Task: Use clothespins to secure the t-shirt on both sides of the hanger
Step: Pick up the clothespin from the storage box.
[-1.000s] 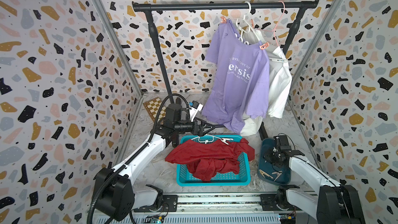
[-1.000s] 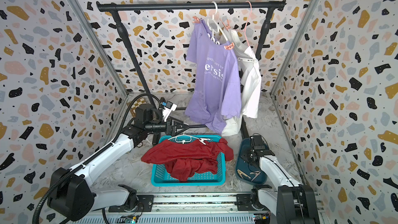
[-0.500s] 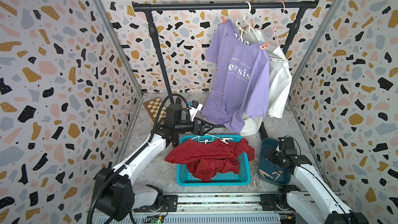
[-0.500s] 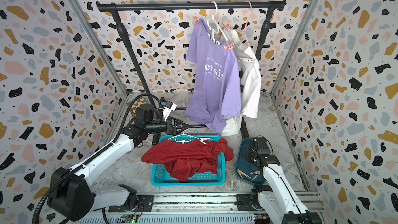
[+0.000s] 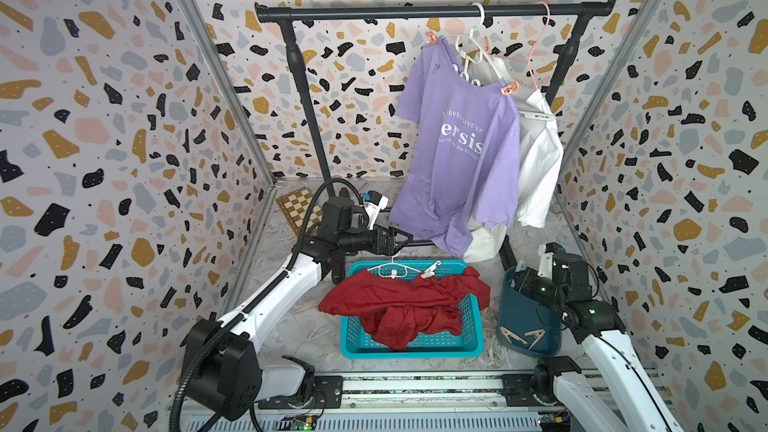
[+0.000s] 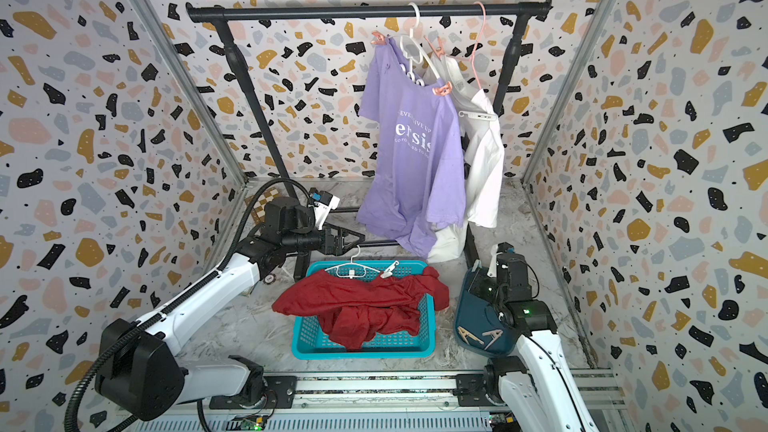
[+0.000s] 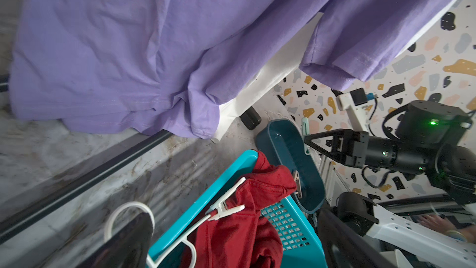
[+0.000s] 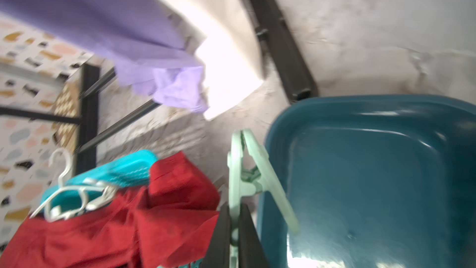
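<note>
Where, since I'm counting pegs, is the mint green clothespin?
In the right wrist view the mint green clothespin is pinched in the right gripper, by the dark blue tray's rim on the side facing the teal basket.

Lifts the right gripper [image 5: 517, 282] from down inside the dark teal tray [image 5: 524, 320] to just above its far end. Levels the fingers [image 7: 324, 134], earlier aimed downward, toward the turquoise basket [image 5: 351, 340]. Brings up a mint green clothespin [image 8: 244, 176], pinched by one leg between the closed jaws and standing clear of the tray. Shifts the wrist slightly toward the right wall. Carries the right elbow, in sight a second ago, out past the lower edge of both top views.
</note>
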Robot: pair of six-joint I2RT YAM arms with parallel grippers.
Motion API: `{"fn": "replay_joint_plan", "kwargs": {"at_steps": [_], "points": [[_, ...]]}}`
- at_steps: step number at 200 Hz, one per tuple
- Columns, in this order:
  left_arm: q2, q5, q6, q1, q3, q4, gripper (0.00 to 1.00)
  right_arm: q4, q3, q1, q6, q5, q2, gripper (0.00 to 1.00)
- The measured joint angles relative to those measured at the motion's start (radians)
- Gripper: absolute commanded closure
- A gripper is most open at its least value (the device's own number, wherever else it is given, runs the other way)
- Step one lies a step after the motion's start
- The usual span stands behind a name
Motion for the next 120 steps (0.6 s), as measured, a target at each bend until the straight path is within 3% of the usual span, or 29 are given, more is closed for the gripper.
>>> {"fn": "replay_joint_plan", "kwargs": {"at_steps": [58,120], "points": [[0.002,-0.032,0.006,0.000,0.023,-0.052,0.01,0.106,0.059,0.116,-0.105,-0.235,0.030,1.00],[0.065,0.091,-0.056,0.013,0.028,0.037,0.01,0.215,0.072,0.203,-0.174,-0.483,0.103,1.00]]}}
